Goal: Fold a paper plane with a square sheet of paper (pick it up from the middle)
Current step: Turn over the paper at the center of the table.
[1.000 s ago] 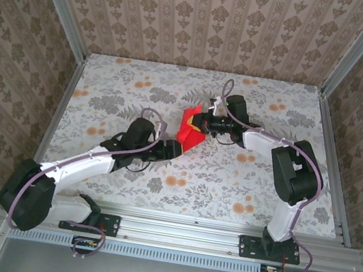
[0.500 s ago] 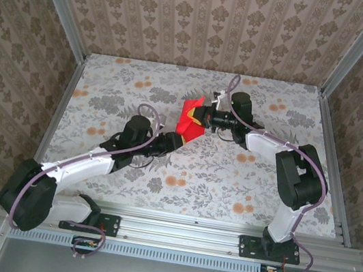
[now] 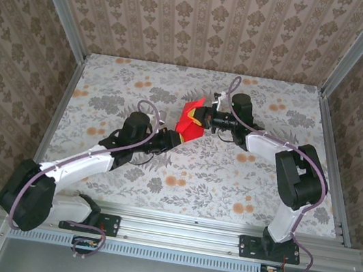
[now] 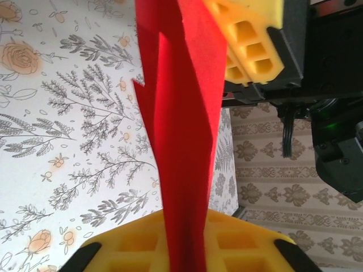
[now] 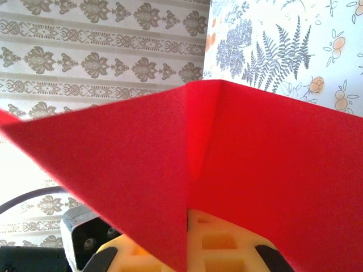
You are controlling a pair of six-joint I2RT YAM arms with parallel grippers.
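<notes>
The left claw (image 3: 175,138) is clenched on the near corner of the paper (image 3: 189,123), which stands partly folded and looks lifted off the bench (image 3: 230,178), probably so a crease can be worked in the air. Just beyond the paper, the right claw (image 3: 202,118) grips its far side, so the paper spans between both claws.

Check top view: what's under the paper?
The paper is pinched above the table by the left end effector and right end effector. Floral tabletop shows all around it; the patch directly beneath is covered.
</notes>
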